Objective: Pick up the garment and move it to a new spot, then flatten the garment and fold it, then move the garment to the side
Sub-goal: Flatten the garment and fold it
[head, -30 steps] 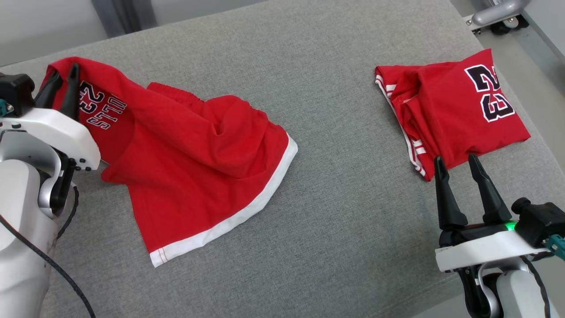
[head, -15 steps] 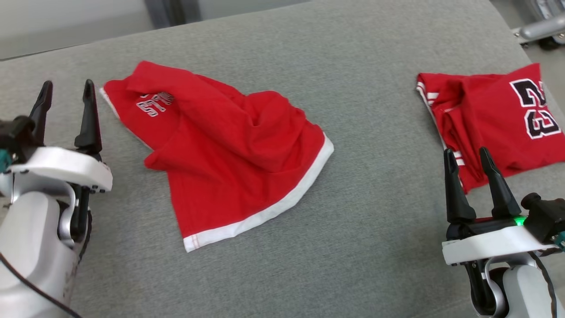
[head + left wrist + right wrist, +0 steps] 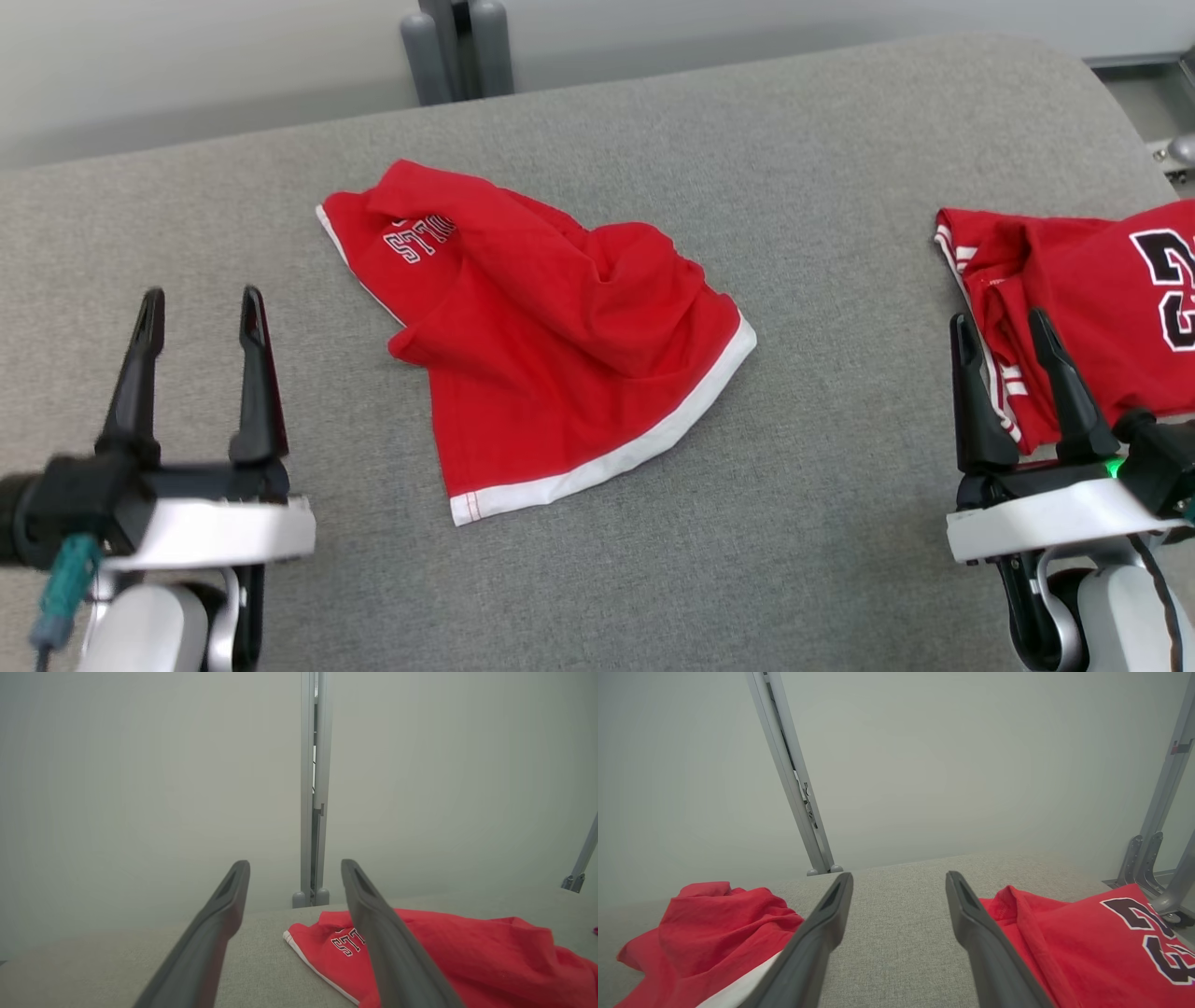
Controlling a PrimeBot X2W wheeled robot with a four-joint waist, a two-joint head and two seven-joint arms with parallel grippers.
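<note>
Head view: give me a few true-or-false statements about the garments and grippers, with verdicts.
The left gripper is open and empty. True.
The white-hemmed garment lies smooth and flat. False: it is rumpled and creased.
The numbered jersey lies folded at the grey surface's right side. True.
The right gripper is shut on the numbered jersey. False: its jaws stand open, gripping nothing.

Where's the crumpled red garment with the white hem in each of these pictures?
Head view: the red garment lies in the middle.
Left wrist view: the red garment is lower right.
Right wrist view: the red garment is lower left.
Shared landmark: the grey post stands behind it in all three.
</note>
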